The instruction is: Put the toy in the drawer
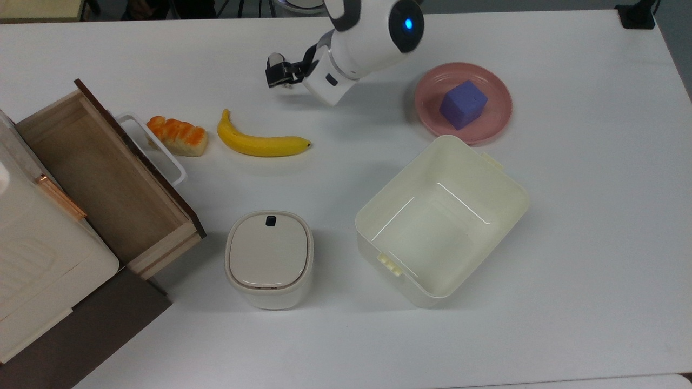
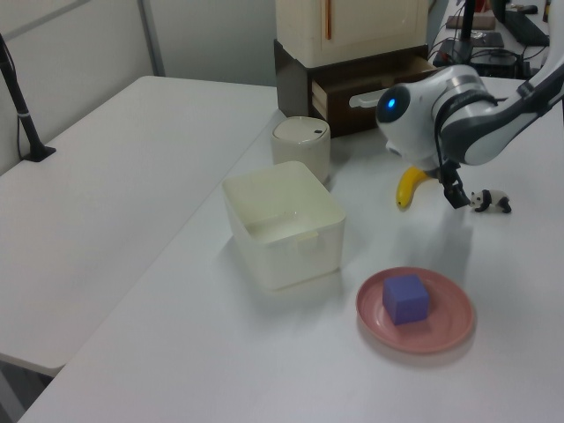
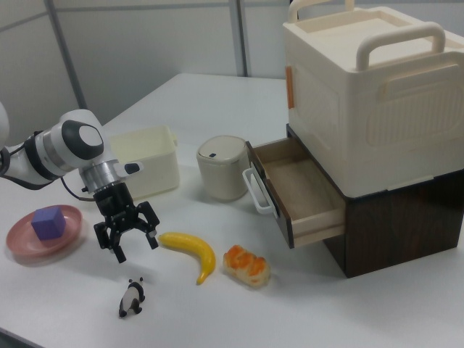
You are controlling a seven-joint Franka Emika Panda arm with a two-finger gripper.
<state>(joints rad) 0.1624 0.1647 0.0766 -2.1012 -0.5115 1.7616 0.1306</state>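
Note:
The toy, a small black-and-white panda [image 3: 132,297], stands on the white table near the right view's bottom left. My gripper [image 3: 134,245] hangs a little above it, open, with nothing between the fingers. In the left view the gripper [image 2: 458,201] is just left of the panda [image 2: 492,202]. From the top, the gripper [image 1: 275,73] covers part of the panda [image 1: 274,58]. The drawer [image 1: 102,173] stands pulled out and empty at the top view's left, far from the gripper; its white loop handle [image 1: 154,146] faces the table.
A banana [image 1: 259,143] and a piece of bread [image 1: 178,135] lie between the gripper and the drawer. A pink plate [image 1: 432,92] holds a purple cube [image 1: 463,104]. A cream bin [image 1: 432,227] and a lidded canister [image 1: 268,256] stand nearer the front.

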